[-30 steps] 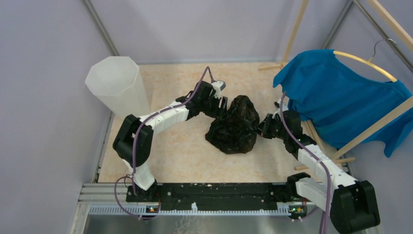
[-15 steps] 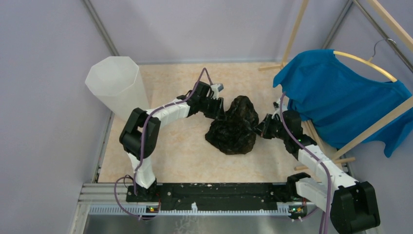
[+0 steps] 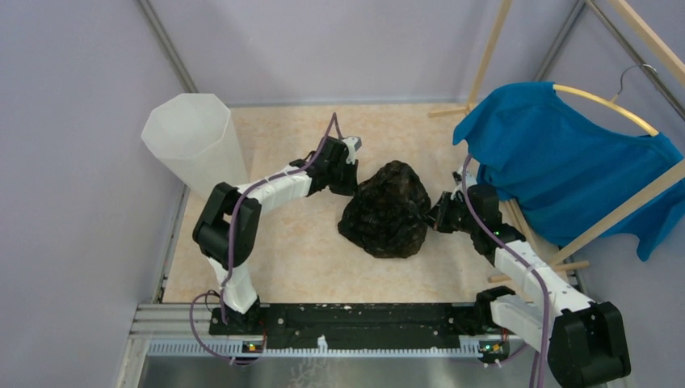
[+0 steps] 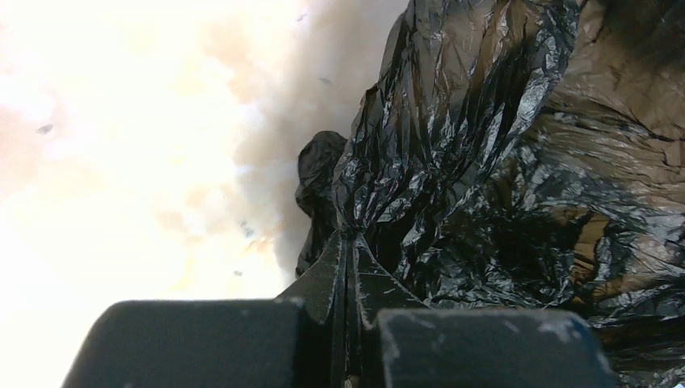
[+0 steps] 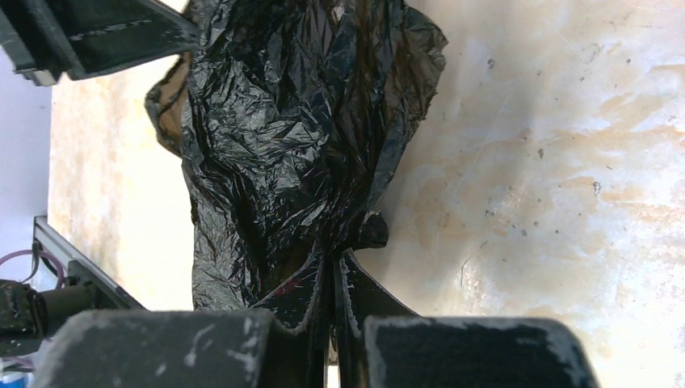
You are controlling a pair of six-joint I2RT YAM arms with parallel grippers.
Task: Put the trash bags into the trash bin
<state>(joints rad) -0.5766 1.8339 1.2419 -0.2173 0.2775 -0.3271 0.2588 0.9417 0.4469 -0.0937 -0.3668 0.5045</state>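
I am pinching the trash bag (image 3: 388, 210) from both sides. My left fingers (image 4: 346, 263) are pressing together on a gathered fold at its far-left edge, and my right fingers (image 5: 329, 275) are pressing together on a twisted fold at its right edge. The bag is sitting bunched near the middle of the bench (image 3: 291, 250), with open bench lying between it and the trash bin (image 3: 194, 141). The bin is standing upright at the far-left corner, well apart from the bag. A blue T-shirt (image 3: 565, 162) is hanging just beside my right arm, crowding that side. I am not managing to tell whether the bag's underside is touching the bench, and glossy wrinkles are hiding its mouth
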